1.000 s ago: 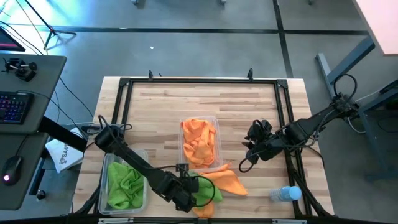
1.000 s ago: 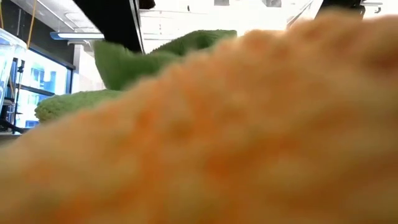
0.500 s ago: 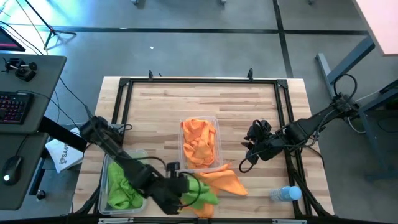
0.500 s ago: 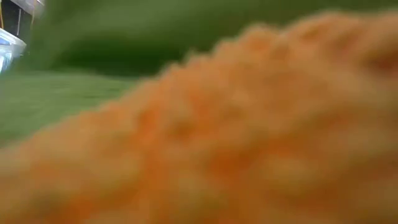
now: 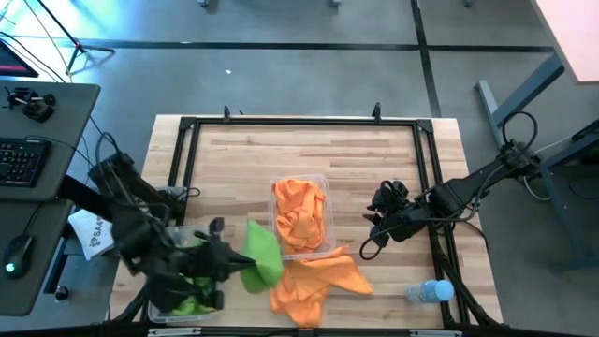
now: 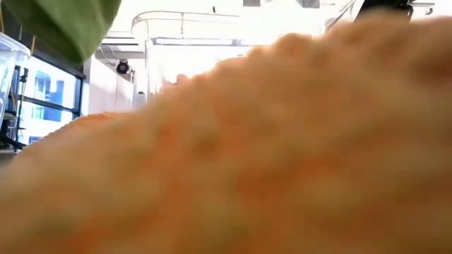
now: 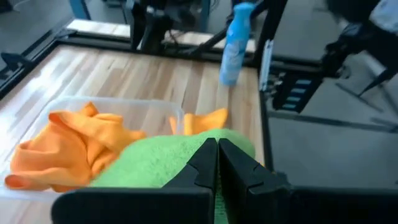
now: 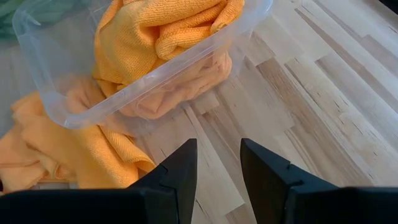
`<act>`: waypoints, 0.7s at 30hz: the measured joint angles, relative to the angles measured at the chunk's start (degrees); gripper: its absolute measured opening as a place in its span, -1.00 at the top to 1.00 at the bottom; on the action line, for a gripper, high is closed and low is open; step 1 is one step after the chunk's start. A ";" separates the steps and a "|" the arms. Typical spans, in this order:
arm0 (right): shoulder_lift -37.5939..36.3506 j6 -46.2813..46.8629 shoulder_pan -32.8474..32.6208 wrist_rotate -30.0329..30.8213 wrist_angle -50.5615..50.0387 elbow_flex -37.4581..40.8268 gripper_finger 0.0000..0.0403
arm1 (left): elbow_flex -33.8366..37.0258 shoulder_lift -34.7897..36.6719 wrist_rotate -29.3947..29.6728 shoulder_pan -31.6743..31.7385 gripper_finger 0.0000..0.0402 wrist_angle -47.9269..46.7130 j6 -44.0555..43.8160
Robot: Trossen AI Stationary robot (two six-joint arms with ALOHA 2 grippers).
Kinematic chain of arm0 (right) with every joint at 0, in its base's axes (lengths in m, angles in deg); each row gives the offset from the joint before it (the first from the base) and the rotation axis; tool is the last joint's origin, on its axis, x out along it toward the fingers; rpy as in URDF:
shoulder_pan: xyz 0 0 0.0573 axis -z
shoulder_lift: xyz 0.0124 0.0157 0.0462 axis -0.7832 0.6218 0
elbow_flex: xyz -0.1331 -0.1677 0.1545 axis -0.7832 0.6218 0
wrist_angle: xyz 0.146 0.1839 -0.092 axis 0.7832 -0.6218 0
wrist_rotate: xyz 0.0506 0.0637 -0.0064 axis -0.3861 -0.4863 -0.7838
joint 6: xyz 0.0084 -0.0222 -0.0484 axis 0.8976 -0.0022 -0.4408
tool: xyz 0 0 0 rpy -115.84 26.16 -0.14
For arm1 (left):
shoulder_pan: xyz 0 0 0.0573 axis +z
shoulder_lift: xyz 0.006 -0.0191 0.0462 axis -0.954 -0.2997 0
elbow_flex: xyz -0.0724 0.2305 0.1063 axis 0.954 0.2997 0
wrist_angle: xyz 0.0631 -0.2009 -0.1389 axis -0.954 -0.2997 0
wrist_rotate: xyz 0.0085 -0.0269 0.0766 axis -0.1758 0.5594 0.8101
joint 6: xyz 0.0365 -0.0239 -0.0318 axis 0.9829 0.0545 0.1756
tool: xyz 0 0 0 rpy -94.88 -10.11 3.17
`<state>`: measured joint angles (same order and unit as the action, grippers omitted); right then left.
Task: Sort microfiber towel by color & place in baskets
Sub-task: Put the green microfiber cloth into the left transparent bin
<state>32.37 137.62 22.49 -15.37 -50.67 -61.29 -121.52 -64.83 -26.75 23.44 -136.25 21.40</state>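
Observation:
My left gripper (image 5: 227,256) is shut on a bright green towel (image 5: 262,253) and hovers between the left clear basket (image 5: 161,301), which holds green towels (image 5: 192,281), and the middle clear basket (image 5: 327,201), filled with orange towels (image 5: 299,213). More orange towels (image 5: 314,281) lie heaped on the table by the near edge; they fill the low view (image 6: 268,155). My right gripper (image 5: 379,229) waits open, right of the middle basket (image 8: 161,78). My left gripper (image 7: 216,158) pinches the green towel between its two shut fingers at a bunched part (image 7: 186,158); one layer or several, I cannot tell. The towel is lifted clear of the table, and its lower part (image 6: 63,25) hangs slack above the orange heap.
A clear water bottle with a blue cap (image 5: 429,292) lies near the table's right near corner. A black frame (image 5: 299,122) runs round the tabletop. Bare wood (image 5: 281,154) stretches across the far half. A desk with a keyboard (image 5: 23,159) stands off the left side.
My left gripper has swung from over the heap near the near edge toward the table's left and up, carrying the green towel off the orange towels toward the left basket. The towel now hangs clear. The orange heap stays where it was.

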 joint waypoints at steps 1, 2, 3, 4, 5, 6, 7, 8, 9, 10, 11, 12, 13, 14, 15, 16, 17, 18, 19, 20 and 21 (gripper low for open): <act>0.00 0.00 0.01 0.00 0.00 0.01 0.42 | -0.02 0.89 0.28 -0.61 1.00 -0.11 0.00; 0.00 0.00 0.00 0.02 0.00 0.00 0.42 | 0.00 1.75 0.48 -1.17 1.00 -0.38 0.00; 0.00 0.00 0.00 0.01 -0.02 -0.01 0.42 | -0.01 2.53 0.82 -1.78 1.00 -0.60 -0.01; 0.00 0.00 0.01 0.01 0.00 0.01 0.42 | 0.00 3.27 1.14 -2.44 1.00 -0.79 0.00; 0.00 0.00 0.00 0.01 0.00 -0.01 0.42 | 0.00 3.97 1.39 -3.18 1.00 -1.14 -0.03; 0.00 0.00 0.01 0.00 0.00 0.00 0.42 | 0.00 4.62 1.51 -3.93 1.00 -1.74 -0.14; 0.00 0.00 0.02 0.00 0.00 0.00 0.42 | -0.01 5.27 1.54 -4.71 1.00 -2.64 -0.79; 0.00 0.00 0.02 0.00 0.00 -0.01 0.42 | 0.00 5.89 1.51 -5.53 1.00 -3.86 -2.11; 0.00 0.00 0.02 0.00 0.00 -0.01 0.42 | 0.00 6.50 1.51 -6.31 1.00 -5.46 -4.01; 0.00 0.00 0.00 0.00 0.00 0.01 0.42 | 0.00 7.09 1.49 -7.13 1.00 -7.29 -6.37; 0.00 0.00 0.00 0.00 0.00 0.01 0.42 | 0.00 7.70 1.43 -8.06 1.00 -9.44 -8.95; 0.00 -0.01 0.01 0.02 0.00 0.00 0.42 | 0.00 8.26 1.26 -8.99 1.00 -11.73 -11.66; 0.00 -0.09 0.00 0.02 -0.01 0.00 0.42 | -0.01 8.70 1.17 -9.88 1.00 -14.14 -14.73; 0.00 -0.42 0.01 0.01 -0.01 0.00 0.42 | 0.00 9.16 0.88 -10.85 1.00 -16.70 -18.09; 0.00 -0.46 0.00 0.02 -0.01 0.00 0.42 | -0.01 9.54 0.16 -11.71 1.00 -19.09 -21.28; 0.00 -0.44 0.00 0.03 -0.02 0.01 0.42 | 0.00 9.87 -1.05 -12.53 1.00 -21.30 -24.54; 0.00 -0.46 0.02 0.17 -0.02 -0.01 0.42 | 0.00 10.15 -2.37 -13.28 1.00 -23.52 -27.66; 0.00 -0.44 0.02 0.46 -0.02 0.01 0.42 | -0.02 10.36 -3.84 -13.94 1.00 -25.73 -30.62; 0.00 -0.46 0.02 0.80 -0.02 -0.01 0.42 | -0.02 10.54 -5.42 -14.55 1.00 -28.06 -33.77; 0.00 -0.46 0.02 1.20 -0.02 0.00 0.42 | 0.00 10.63 -7.17 -15.18 1.00 -30.41 -36.75; 0.00 -0.47 0.02 1.81 -0.02 0.00 0.42 | -0.01 10.66 -9.32 -15.78 1.00 -32.89 -39.80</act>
<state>32.37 137.14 22.51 -13.56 -50.69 -61.29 -121.54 -54.18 -36.08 7.66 -169.15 -18.40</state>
